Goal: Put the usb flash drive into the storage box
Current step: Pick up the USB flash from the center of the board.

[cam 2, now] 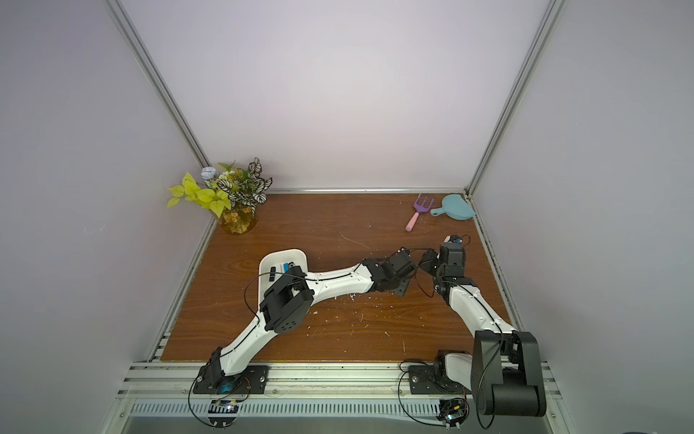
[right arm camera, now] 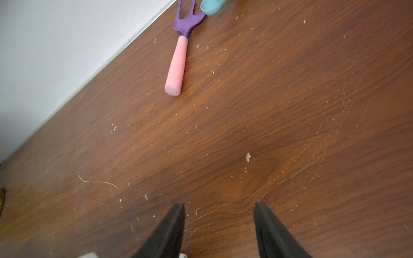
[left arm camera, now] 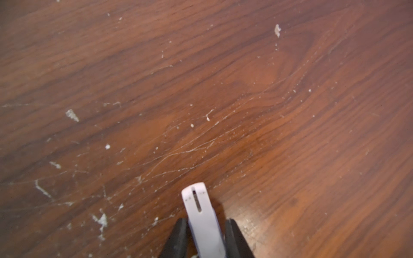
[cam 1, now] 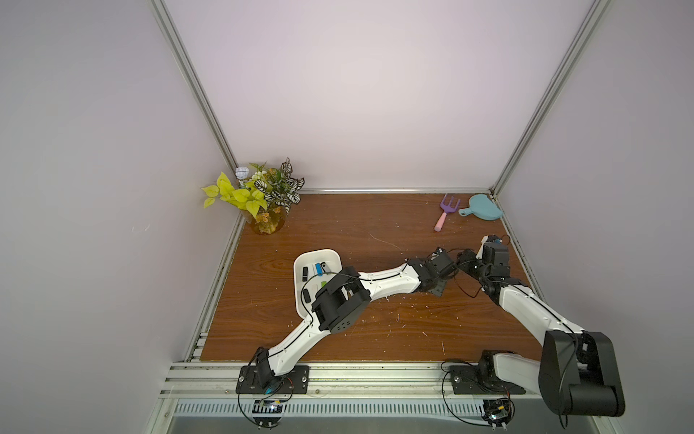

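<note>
A white usb flash drive (left arm camera: 202, 214) is clamped between the two black fingers (left arm camera: 178, 239) of the left gripper (left arm camera: 204, 223) in the left wrist view, its slotted end sticking out past the fingertips over the scratched wooden table (left arm camera: 290, 134); whether it rests on the wood or is held just above it cannot be told. The left gripper (cam 1: 437, 291) is seen near the table's middle in both top views, well apart from the storage box (cam 1: 300, 297), which lies toward the left side partly under the left arm's elbow. Several small drives, black ones and a blue one (cam 1: 318, 268), are seen inside the box. The right gripper (right arm camera: 220, 208) is held with its jaws spread and nothing between them, only bare wood being seen in the gap. Further out, a purple fork with pink handle (right arm camera: 178, 64) and a light-blue scoop (cam 1: 482, 206) are found near the far right corner, and a potted plant (cam 1: 263, 195) in the far left corner.
</note>
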Robot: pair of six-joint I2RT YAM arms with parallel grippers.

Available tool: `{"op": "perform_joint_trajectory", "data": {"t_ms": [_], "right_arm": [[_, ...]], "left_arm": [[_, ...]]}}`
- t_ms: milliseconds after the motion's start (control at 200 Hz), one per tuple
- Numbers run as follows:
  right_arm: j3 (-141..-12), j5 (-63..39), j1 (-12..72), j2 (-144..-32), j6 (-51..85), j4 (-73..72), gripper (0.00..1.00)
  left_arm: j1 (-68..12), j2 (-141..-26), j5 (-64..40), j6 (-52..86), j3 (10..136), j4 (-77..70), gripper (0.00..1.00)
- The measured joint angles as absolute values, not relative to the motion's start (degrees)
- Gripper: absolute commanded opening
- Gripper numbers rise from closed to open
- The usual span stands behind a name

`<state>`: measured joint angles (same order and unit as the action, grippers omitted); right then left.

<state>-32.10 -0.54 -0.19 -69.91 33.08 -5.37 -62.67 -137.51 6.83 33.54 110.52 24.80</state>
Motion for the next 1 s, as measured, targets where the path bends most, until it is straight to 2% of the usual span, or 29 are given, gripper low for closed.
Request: {"op": "perform_joint_trajectory", "data": {"t_ms": [225,435,585,706,816,996], "right_arm": [[-32.1,-1.7,-0.2,-70.3,33.4,-5.4,0.56],[-32.1,-2.2,-0.2,-70.8,33.5,-5.5,0.56],[-31.9,-3.3,-0.3,-70.8,33.5,-5.7,0.56],[-31.7,-3.6,-0.3,-70.8,33.5,-5.8,0.56],[-31.5,-4.1,-0.2,-70.8,33.5,-5.9,0.56],[-31.5,-5.7,-0.2,-71.6,33.5,-6.2,0.56]], "left_arm": [[-62.8,-137.2,8.4,32.2,109.9,24.4,0.0],[-63.0,-136.2,9.5,31.1,108.7,25.3,0.0],[-63.0,-131.3,12.0,30.4,104.3,28.6,0.0],[-63.0,-121.6,15.1,30.4,97.9,30.0,0.0],[-62.0,-108.2,17.3,31.6,89.4,29.7,0.0],[-55.6,-86.1,21.5,37.1,69.9,28.7,0.0]]}}
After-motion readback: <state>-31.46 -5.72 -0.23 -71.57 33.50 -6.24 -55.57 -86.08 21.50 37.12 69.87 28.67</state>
